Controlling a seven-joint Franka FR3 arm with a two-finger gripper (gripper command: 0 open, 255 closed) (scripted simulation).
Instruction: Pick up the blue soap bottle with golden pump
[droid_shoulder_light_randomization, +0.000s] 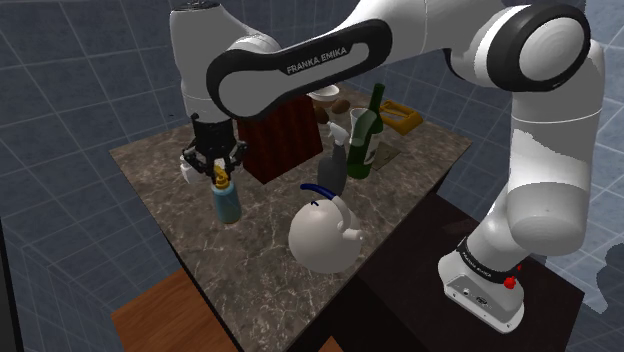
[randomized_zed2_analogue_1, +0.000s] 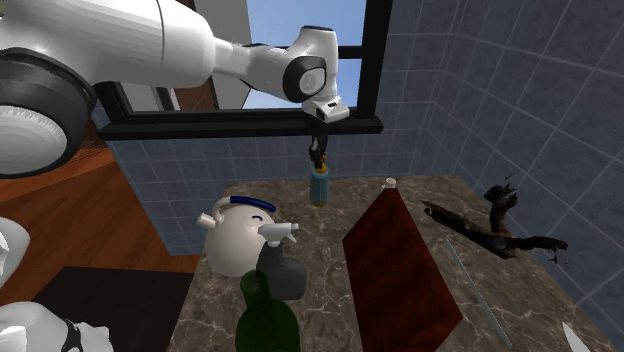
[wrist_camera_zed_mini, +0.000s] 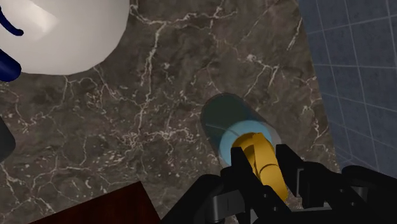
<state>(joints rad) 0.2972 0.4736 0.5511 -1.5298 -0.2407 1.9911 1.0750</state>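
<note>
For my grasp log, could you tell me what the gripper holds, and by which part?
The gripper clasps the blue soap bottle by its golden pump, one finger on each side.

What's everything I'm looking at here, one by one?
Soap bottle: one, blue with golden pump, standing near the table's edge at the shoulder view's left.
Kettle: one, white with dark blue handle, at the table's near edge.
Spray bottle: one, grey, behind the kettle.
Glass bottle: one, green, beside the spray bottle.
Block: one, dark red, behind the soap bottle.
Table: one, dark marble top.
Arm: one, white.
End effector: one, black, shut on the pump.
</note>
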